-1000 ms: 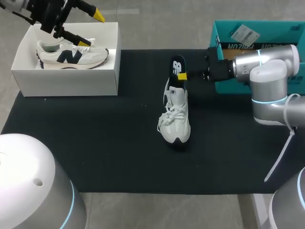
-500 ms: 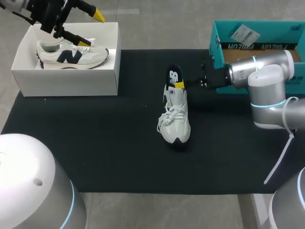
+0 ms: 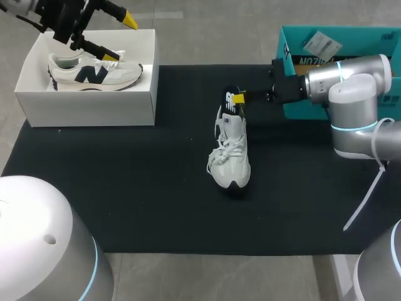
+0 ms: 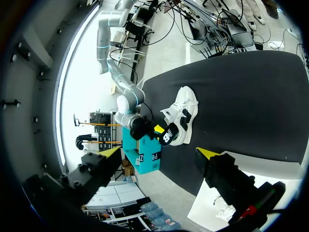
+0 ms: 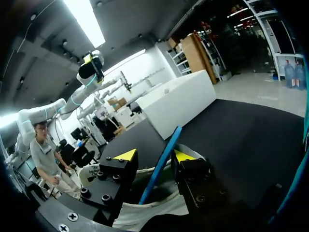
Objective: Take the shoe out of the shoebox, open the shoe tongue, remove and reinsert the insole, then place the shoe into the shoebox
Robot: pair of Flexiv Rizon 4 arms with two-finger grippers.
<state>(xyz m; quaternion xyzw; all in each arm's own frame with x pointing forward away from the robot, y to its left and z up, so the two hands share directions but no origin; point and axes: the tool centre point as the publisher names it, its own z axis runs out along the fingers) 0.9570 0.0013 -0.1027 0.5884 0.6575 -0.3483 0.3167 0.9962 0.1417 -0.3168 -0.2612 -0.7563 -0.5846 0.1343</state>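
A white shoe point(image 3: 230, 153) lies in the middle of the black mat, toe toward me. Its black insole point(image 3: 232, 100) stands partly out of the heel opening. My right gripper point(image 3: 241, 97) is at the insole's top end. In the right wrist view the insole's blue edge point(image 5: 161, 162) runs between the parted fingers of that gripper point(image 5: 155, 155), with gaps at its sides; it is open. My left gripper point(image 3: 120, 39) hangs open over the white shoebox point(image 3: 94, 106), in which a second white shoe point(image 3: 94, 72) lies. From the left wrist view the shoe point(image 4: 182, 112) is far ahead of the open gripper point(image 4: 159, 153).
A teal cardboard box point(image 3: 338, 44) stands at the back right, right behind my right arm point(image 3: 351, 81). The black mat point(image 3: 125, 188) covers the table around the shoe.
My right gripper pushed the insole down into the shoe's heel, then its fingers parted and let go of it. The left arm has not moved.
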